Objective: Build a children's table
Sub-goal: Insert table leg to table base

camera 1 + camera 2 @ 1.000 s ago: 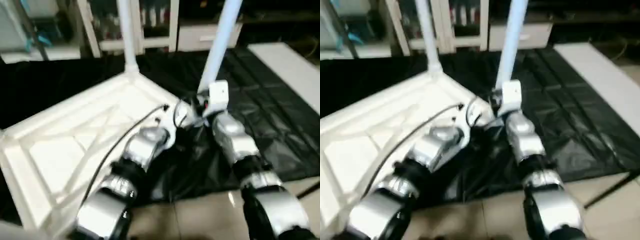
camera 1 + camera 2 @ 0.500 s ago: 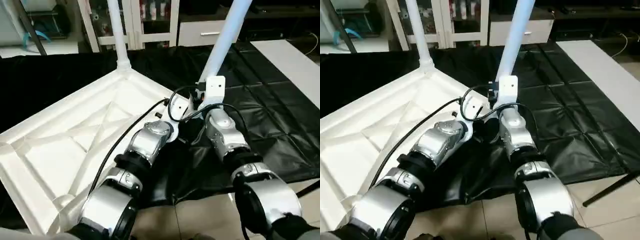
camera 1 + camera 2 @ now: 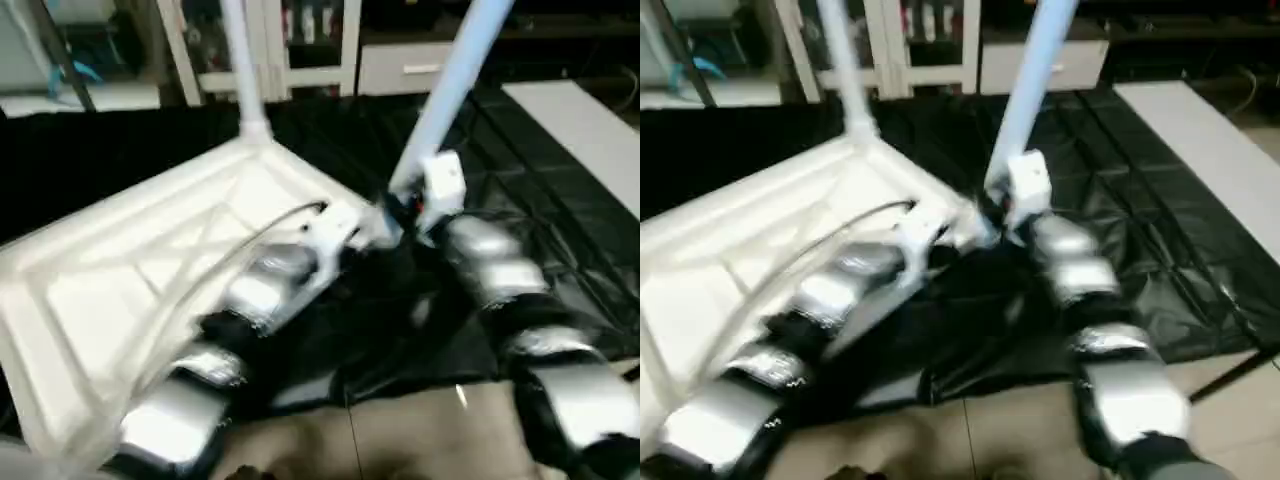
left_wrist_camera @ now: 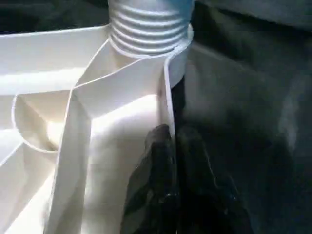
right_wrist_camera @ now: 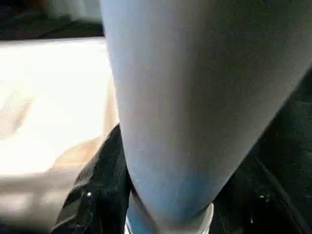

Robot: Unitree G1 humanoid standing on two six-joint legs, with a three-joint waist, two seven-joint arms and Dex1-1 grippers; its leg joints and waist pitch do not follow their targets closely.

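Tabletop (image 3: 150, 270) lies upside down on the black counter (image 3: 560, 240). Left end effector (image 4: 170, 146), pinched together on its rim, steadies it; right end effector (image 3: 405, 210) hugs the tilted leg (image 3: 450, 90) at the corner socket.

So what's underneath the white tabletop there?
The tabletop lies ribs-up on a black cover that spreads past its edges. What is directly beneath the tabletop is hidden.

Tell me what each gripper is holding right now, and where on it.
The left gripper pinches the tabletop by its edge wall near the corner socket. The right gripper grips a leg near its lower end.
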